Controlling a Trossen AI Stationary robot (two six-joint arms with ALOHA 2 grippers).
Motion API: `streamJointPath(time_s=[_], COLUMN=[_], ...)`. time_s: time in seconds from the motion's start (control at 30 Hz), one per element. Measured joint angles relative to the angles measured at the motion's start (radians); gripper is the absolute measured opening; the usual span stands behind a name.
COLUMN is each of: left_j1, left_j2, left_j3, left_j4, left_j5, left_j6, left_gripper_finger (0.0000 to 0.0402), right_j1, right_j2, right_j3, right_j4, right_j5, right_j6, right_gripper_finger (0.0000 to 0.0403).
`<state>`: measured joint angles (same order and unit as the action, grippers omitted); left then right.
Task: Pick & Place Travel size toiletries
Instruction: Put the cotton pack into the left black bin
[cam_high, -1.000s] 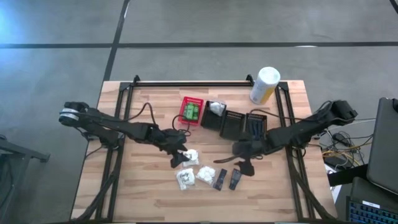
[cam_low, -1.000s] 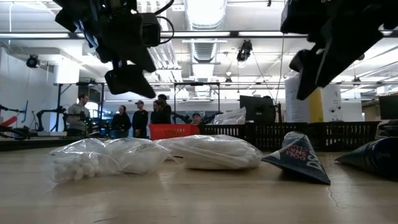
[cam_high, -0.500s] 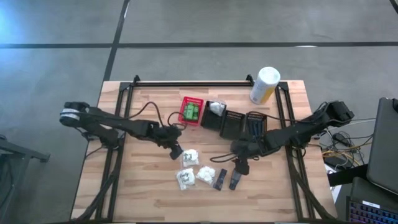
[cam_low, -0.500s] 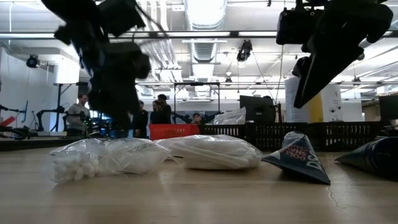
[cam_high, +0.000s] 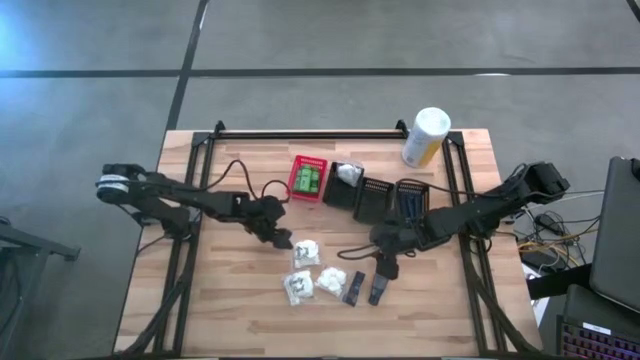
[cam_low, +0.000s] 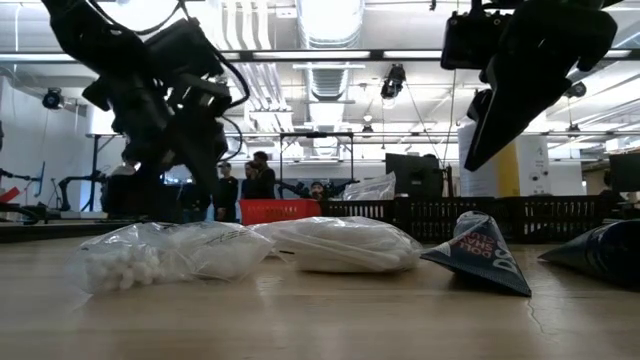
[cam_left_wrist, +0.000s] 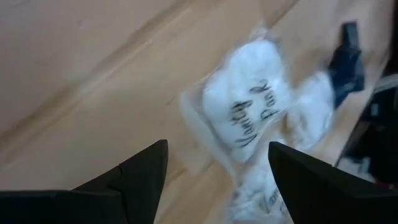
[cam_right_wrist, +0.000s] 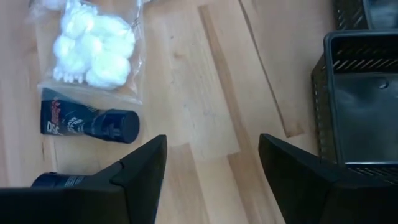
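Three white crinkly pouches (cam_high: 305, 252) (cam_high: 298, 288) (cam_high: 330, 280) lie flat on the wooden table, with two black tubes (cam_high: 354, 287) (cam_high: 377, 290) to their right. My left gripper (cam_high: 283, 238) hangs open just left of the far pouch (cam_left_wrist: 249, 118), touching nothing. My right gripper (cam_high: 387, 268) stands open above the table, beside the tubes (cam_right_wrist: 87, 121) and a pouch (cam_right_wrist: 93, 53). In the low view the pouches (cam_low: 160, 255) (cam_low: 340, 245) and a tube (cam_low: 480, 255) rest on the tabletop. Green packets lie in the red basket (cam_high: 308, 178).
Black slotted baskets (cam_high: 345, 185) (cam_high: 375, 198) (cam_high: 412, 198) stand in a row behind the items, one showing in the right wrist view (cam_right_wrist: 360, 106). A tall white-and-yellow canister (cam_high: 425, 137) stands at the far right. People stand in the room beyond the table.
My left gripper has come down toward the table beside the far pouch, shifting a little toward the far edge, and has rolled about its own axis. Its fingers have stayed open. The pouches and tubes lie where they were.
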<state>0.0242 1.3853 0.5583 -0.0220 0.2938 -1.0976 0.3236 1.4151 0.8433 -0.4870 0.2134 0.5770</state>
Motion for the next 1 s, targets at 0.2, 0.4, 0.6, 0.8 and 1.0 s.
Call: streamJointPath(time_s=[0.2,0.4,0.6,0.8,1.0], left_j1=[-0.002,-0.008,-0.021,-0.041,-0.045], left_j2=[0.053,0.113,0.166,0.185,0.181], left_j3=[-0.003,0.034,0.071,0.079,0.078], left_j4=[-0.008,0.041,0.05,0.052,0.044], left_j5=[-0.037,-0.027,-0.025,-0.028,0.005], left_j6=[-0.05,-0.052,-0.025,0.022,0.05], left_gripper_finger=[0.0282,0.0282,0.028,0.0235,0.0156], right_j1=[-0.011,-0.02,-0.02,-0.02,-0.019], right_j2=[0.0,0.0,0.0,0.0,0.0], right_j3=[0.0,0.0,0.0,0.0,0.0], right_j4=[-0.001,-0.003,-0.004,-0.007,-0.008], right_j5=[0.003,0.017,0.026,0.025,0.025], right_j6=[0.0,0.0,-0.001,-0.001,-0.001], right_gripper_finger=[0.0265,0.0277,0.0288,0.0293,0.0276])
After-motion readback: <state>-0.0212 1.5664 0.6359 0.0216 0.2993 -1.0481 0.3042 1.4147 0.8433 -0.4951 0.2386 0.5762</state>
